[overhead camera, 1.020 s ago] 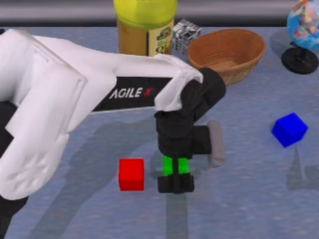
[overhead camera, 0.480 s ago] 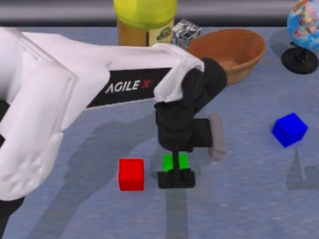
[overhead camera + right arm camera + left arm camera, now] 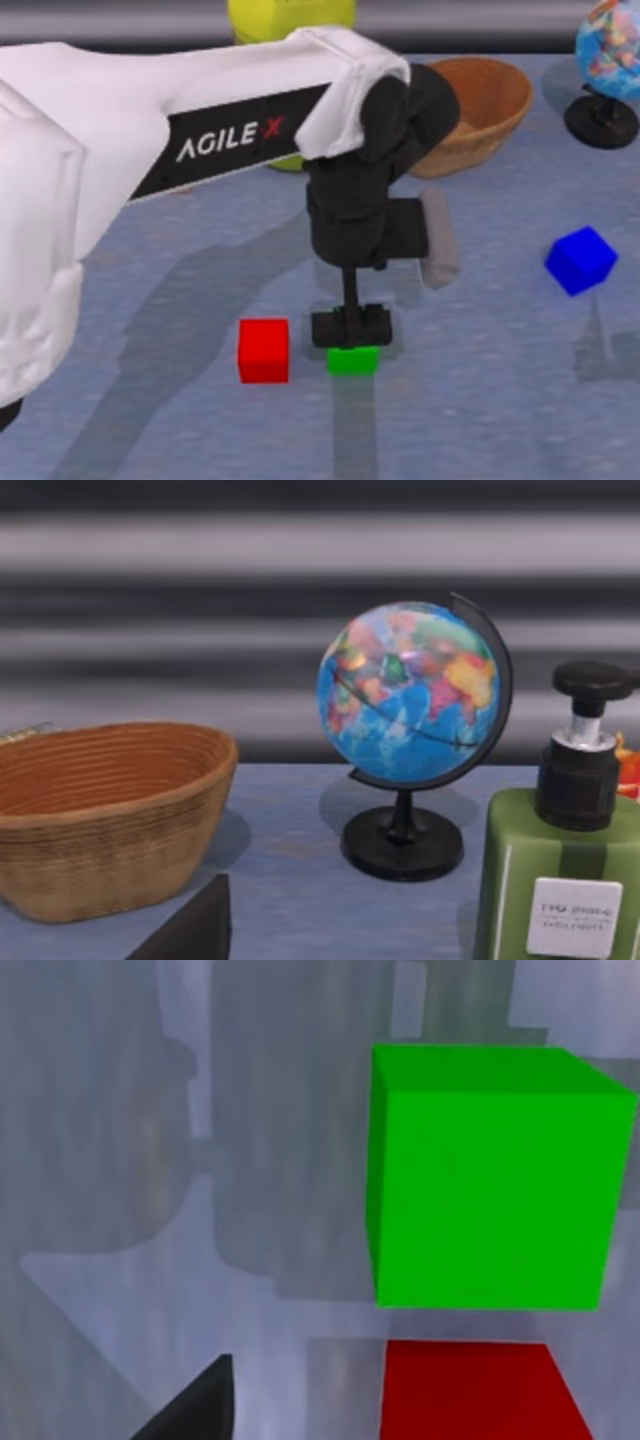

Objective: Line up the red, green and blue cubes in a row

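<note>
The green cube (image 3: 352, 360) rests on the table just right of the red cube (image 3: 264, 350), with a small gap between them. My left gripper (image 3: 350, 328) hangs open above the green cube's far side, holding nothing. In the left wrist view the green cube (image 3: 490, 1180) and the red cube (image 3: 480, 1390) lie clear of the one dark fingertip (image 3: 205, 1405) that shows. The blue cube (image 3: 580, 260) sits alone at the right, turned at an angle. The top view does not show my right arm; one of its fingertips (image 3: 205, 925) shows in the right wrist view, with nothing held.
A wicker basket (image 3: 480, 100) stands at the back behind the left arm, a globe (image 3: 610, 60) at the back right, a yellow bottle (image 3: 290, 15) at the back centre. A green pump bottle (image 3: 565, 880) stands close to the right wrist camera.
The left gripper let go of the green cube and rose, drawing back toward the far side. The green cube now sits on the table beside the red one.
</note>
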Available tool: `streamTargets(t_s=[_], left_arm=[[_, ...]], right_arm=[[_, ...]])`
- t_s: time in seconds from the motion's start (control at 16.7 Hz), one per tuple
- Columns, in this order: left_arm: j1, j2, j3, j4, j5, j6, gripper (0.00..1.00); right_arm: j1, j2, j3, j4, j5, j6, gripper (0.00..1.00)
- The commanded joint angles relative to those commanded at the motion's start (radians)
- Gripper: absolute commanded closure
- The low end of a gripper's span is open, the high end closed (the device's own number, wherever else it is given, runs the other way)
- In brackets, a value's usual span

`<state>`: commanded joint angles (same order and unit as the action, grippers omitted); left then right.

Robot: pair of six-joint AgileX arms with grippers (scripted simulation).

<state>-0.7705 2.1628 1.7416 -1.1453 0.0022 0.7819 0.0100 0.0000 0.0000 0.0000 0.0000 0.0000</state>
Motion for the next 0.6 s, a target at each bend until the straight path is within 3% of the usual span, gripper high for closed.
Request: streamTargets(t_s=[0.3,0.6], left_arm=[[0.02,-0.058,-0.055,0.041,-0.003,-0.021,0.0],[0.142,-0.358,-0.305,0.204,-0.009,-0.125,0.0]], right_arm=[[0.007,0.059,0.058,-0.039,-0.001,-0.011,0.0],[0.028,0.349,0.315,-0.203,-0.001,-0.059,0.0]])
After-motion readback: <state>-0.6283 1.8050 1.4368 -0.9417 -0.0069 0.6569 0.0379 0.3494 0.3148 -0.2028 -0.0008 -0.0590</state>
